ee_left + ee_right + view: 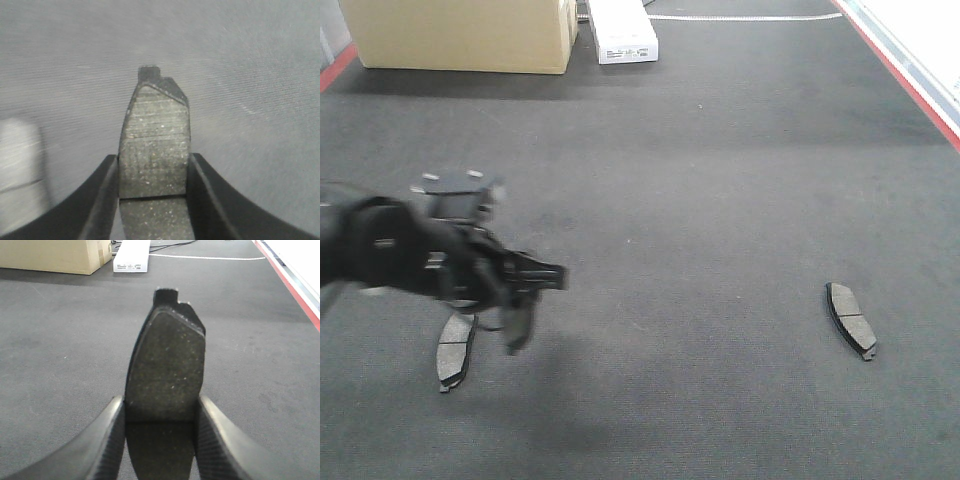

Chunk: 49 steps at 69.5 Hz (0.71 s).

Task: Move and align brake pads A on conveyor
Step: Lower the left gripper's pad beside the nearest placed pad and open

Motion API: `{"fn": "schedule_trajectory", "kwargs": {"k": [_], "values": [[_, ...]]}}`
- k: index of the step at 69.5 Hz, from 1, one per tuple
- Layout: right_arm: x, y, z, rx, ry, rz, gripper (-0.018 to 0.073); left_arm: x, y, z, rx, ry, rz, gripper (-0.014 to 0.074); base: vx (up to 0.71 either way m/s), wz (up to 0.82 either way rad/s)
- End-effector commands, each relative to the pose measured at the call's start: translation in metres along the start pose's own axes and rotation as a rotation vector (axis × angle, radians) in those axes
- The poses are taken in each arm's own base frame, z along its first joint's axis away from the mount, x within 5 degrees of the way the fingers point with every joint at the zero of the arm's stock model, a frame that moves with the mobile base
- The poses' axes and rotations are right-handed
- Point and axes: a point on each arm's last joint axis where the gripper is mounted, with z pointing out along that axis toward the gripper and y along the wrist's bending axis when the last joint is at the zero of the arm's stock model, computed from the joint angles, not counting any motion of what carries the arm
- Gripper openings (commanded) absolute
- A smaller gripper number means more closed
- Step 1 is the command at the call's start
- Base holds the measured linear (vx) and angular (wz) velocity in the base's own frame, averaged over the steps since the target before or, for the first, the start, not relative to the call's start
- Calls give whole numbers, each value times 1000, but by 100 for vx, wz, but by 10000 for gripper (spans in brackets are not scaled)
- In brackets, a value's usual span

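1. Brake pads A appear in all three views: one pad (155,150) sits between the fingers of the left gripper (154,172), and another pad (166,370) sits between the fingers of the right gripper (160,415).
2. Left gripper: both fingers press on the long edges of its pad, so it is closed on the pad. The pad points forward, away from the wrist, over the conveyor (250,75).
3. Front view: the left gripper (525,300) is blurred and hangs over the conveyor (700,180). The held pad looks like a dark shape under the fingers, but the blur makes it unclear.
4. A third pad (455,350) lies flat on the belt, just beside this gripper, on its left and a little nearer to the camera.
5. A fourth pad (851,320) lies flat on the belt, well apart, far to the right of the left gripper.
6. Right gripper: it is closed on its pad in the same way. It does not appear in the front view.
7. Far ahead of the right gripper stand a cardboard box (55,255) and a white box (132,257).
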Motion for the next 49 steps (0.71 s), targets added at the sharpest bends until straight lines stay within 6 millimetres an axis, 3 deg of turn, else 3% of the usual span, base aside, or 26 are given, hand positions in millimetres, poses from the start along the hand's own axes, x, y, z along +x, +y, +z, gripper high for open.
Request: {"fn": "schedule_trajectory", "kwargs": {"k": [1, 14, 26, 39, 49], "values": [[-19, -1, -3, 15, -120, -9, -6, -17, -19, 4, 57, -68, -2, 104, 0, 0], [-19, -1, -3, 15, -120, -9, -6, -14, -27, 47, 22, 46, -21, 137, 0, 0], [-19, -1, -3, 15, -120, -9, -6, -13, -33, 71, -1, 113, -24, 269, 0, 0], [-19, -1, -3, 15, -120, -9, -6, -18, -36, 72, -5, 111, -11, 426, 0, 0], [-19, -1, -3, 15, -120, -9, -6, -21, -37, 60, -14, 80, 32, 459, 0, 0]]}}
